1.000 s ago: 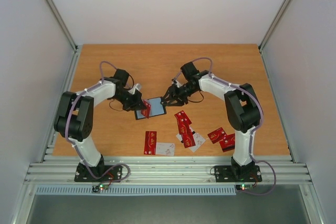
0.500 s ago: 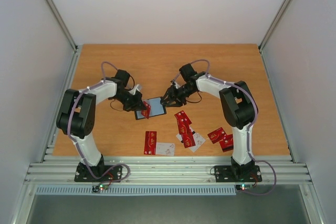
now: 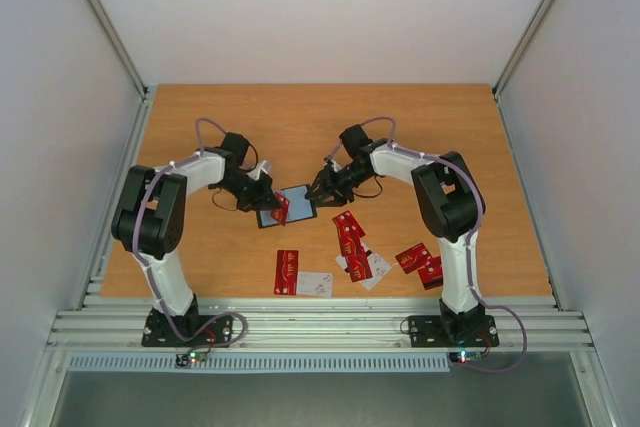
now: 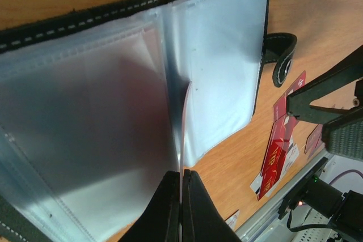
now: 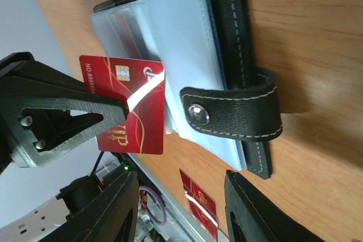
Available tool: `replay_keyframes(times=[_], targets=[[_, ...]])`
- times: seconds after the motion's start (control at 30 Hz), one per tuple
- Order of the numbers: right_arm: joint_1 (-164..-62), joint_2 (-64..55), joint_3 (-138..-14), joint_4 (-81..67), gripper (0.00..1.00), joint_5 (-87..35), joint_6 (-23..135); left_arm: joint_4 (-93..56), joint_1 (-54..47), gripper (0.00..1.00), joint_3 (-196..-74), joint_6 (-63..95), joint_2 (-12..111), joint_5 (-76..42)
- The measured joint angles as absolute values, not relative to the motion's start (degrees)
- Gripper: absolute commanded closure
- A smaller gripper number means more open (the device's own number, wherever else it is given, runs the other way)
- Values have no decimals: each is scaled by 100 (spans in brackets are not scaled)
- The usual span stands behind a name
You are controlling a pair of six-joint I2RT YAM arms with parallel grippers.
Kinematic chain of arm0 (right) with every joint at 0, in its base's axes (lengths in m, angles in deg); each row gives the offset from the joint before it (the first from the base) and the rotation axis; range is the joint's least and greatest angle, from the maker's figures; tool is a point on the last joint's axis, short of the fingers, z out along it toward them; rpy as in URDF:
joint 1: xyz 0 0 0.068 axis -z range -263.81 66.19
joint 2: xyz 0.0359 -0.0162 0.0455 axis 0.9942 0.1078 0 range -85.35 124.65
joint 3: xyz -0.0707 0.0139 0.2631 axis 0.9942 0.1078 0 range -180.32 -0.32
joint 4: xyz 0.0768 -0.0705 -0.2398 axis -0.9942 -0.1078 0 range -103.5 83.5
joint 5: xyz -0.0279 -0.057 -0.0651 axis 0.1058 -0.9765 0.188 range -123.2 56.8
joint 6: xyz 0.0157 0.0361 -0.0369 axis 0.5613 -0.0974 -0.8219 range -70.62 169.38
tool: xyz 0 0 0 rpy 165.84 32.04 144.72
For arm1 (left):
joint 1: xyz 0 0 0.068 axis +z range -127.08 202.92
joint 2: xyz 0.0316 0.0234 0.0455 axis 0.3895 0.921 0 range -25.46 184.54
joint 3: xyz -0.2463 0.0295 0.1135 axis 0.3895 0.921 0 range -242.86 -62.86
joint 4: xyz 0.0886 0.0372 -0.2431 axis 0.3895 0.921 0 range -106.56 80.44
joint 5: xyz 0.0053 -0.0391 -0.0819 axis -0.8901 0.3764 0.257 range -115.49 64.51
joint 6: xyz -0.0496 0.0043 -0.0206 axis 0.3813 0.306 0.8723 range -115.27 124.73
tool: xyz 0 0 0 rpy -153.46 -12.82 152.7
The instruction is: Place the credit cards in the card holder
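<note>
The black card holder (image 3: 300,203) lies open mid-table, its clear sleeves (image 4: 221,55) facing up and its snap tab (image 5: 238,114) sticking out at the side. My left gripper (image 3: 272,199) is shut on a red credit card (image 5: 131,111), which stands on edge over the sleeves. In the left wrist view that card (image 4: 182,154) is a thin line running from the jaws toward the fold between the sleeves. My right gripper (image 3: 317,190) hovers at the tab side of the holder. Its fingers (image 5: 116,208) are apart with nothing between them.
Loose credit cards lie on the wooden table toward the near edge: a red one (image 3: 287,271) beside a white one (image 3: 315,284), a mixed cluster (image 3: 363,265), and two red ones (image 3: 420,262) near the right arm's base.
Both arms have shifted only slightly. The held card and the holder stay where they were.
</note>
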State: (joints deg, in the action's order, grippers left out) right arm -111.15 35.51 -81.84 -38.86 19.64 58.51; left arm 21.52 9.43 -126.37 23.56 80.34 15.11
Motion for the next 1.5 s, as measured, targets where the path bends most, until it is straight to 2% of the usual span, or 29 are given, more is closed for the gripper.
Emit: replay_keyframes(times=[1.5], targets=[[-11115, 4065, -8451, -4000, 58, 2017, 5678, 2213, 945, 100, -13046, 2334, 8333, 1305]])
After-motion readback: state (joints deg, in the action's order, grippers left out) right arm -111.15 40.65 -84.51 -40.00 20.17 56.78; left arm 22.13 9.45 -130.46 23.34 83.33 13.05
